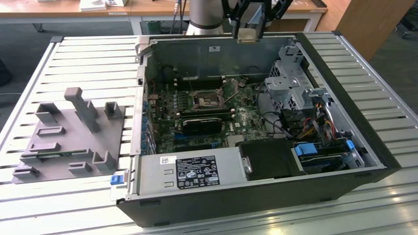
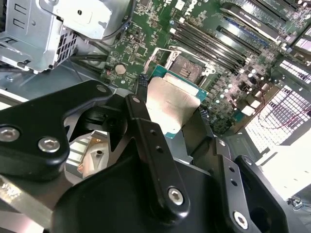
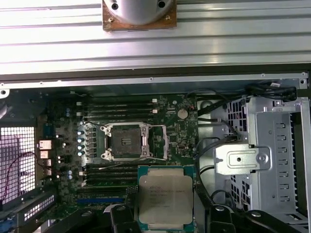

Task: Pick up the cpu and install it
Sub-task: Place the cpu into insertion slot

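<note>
The cpu (image 3: 165, 198) is a flat square chip with a silvery top plate and a thin green rim. My gripper (image 3: 167, 214) is shut on it, one black finger (image 2: 146, 121) on each side of it in both wrist views. In the exterior view the gripper (image 1: 246, 35) hangs with the cpu (image 1: 246, 33) above the rear wall of the open computer case (image 1: 365, 147). The socket (image 3: 127, 141) on the green motherboard lies open and bare inside its metal frame, below the held cpu and a short way off to one side of it. The socket (image 1: 207, 99) sits mid-board in the exterior view.
A grey plastic fixture (image 1: 72, 132) stands on the slatted table at the exterior view's left. Inside the case are a long black card (image 1: 205, 122), a power supply (image 1: 189, 171), a metal drive cage (image 1: 294, 81) and bundled cables (image 1: 307, 122).
</note>
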`<move>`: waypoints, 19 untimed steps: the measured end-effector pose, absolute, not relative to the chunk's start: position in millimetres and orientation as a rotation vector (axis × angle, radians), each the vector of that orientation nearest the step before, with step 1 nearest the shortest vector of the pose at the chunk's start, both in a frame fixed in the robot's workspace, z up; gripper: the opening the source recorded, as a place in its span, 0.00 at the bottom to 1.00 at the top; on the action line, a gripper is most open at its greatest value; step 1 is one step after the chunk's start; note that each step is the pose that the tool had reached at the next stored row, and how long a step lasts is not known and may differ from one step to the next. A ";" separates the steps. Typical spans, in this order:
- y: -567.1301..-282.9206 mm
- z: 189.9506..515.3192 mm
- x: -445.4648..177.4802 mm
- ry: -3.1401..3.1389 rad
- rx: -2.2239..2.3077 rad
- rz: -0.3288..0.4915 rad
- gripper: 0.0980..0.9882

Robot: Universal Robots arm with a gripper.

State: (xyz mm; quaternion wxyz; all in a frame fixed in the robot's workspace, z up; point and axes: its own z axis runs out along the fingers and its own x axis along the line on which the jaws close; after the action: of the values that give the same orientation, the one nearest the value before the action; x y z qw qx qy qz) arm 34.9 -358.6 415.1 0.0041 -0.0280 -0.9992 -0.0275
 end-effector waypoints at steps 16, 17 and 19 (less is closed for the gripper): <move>-358.6 415.1 32.0 -3.131 -0.088 -0.086 0.49; -358.6 415.0 31.4 -3.131 -0.088 -0.086 0.49; -358.6 415.1 29.7 -3.131 -0.088 -0.086 0.49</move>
State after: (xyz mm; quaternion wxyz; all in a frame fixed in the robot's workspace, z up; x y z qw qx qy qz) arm 29.7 -358.6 415.1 0.0041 -0.0280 -0.9992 -0.0275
